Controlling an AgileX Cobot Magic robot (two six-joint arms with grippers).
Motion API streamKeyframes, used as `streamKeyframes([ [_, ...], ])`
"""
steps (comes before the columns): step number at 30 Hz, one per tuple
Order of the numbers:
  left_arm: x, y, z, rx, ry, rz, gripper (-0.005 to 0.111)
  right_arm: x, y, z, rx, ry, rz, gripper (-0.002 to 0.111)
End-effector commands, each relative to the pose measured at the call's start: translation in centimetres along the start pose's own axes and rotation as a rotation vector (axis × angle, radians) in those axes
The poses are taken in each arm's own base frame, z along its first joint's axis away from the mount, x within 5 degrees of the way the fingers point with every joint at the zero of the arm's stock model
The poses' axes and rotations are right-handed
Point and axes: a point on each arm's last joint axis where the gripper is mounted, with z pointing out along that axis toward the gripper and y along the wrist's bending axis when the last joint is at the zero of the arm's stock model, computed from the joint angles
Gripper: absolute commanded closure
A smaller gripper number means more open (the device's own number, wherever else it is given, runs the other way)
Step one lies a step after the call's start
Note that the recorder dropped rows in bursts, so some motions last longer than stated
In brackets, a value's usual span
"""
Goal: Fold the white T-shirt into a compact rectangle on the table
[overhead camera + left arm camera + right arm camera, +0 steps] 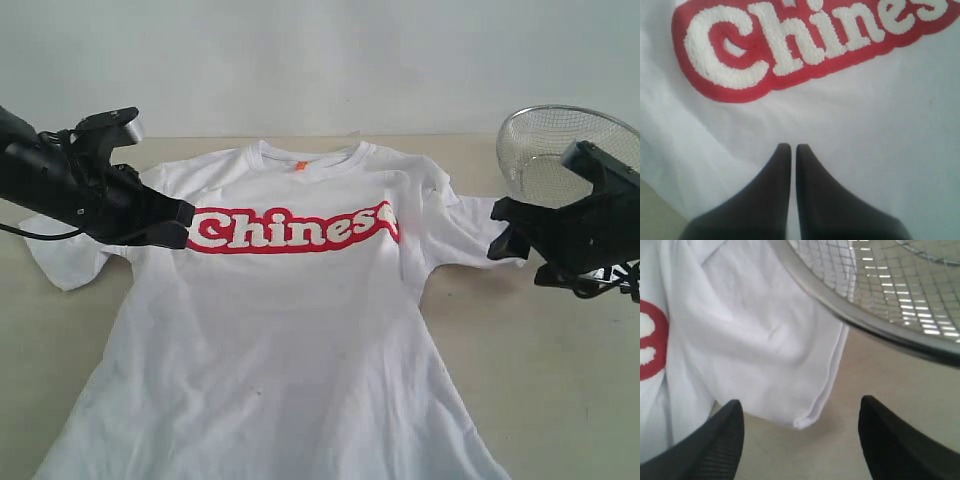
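Observation:
The white T-shirt (290, 330) lies spread face up on the table (560, 380), its red-outlined lettering (295, 228) across the chest and an orange neck tag (297, 166) at the collar. My left gripper (185, 225) hovers over the shirt's left chest, shut and empty; its fingertips (784, 150) point toward the lettering (790, 45). My right gripper (505, 228) stands open beside the right sleeve (470, 225). In the right wrist view the sleeve's hem corner (805, 422) lies on the table just beyond the gap of the right gripper (800, 407), held by nothing.
A wire mesh basket (560, 150) stands at the back right, close behind my right arm; its metal rim (865, 322) hangs over the sleeve in the right wrist view. A pale wall (320, 60) runs along the table's far edge.

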Motion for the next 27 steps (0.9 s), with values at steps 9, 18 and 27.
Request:
streamKeyframes([
  [9, -0.1, -0.2, -0.2, 0.0, -0.013, 0.006, 0.102, -1.4, -0.7, 3.7, -0.003, 0.021, 0.089, 0.06],
  [18, -0.1, -0.2, -0.2, 0.0, -0.013, 0.006, 0.102, -2.6, 0.7, 4.8, -0.059, 0.016, -0.062, 0.108],
  [27, 0.0, -0.3, -0.2, 0.01, -0.005, 0.005, 0.102, -0.1, 7.1, 6.2, -0.109, 0.035, -0.299, 0.108],
])
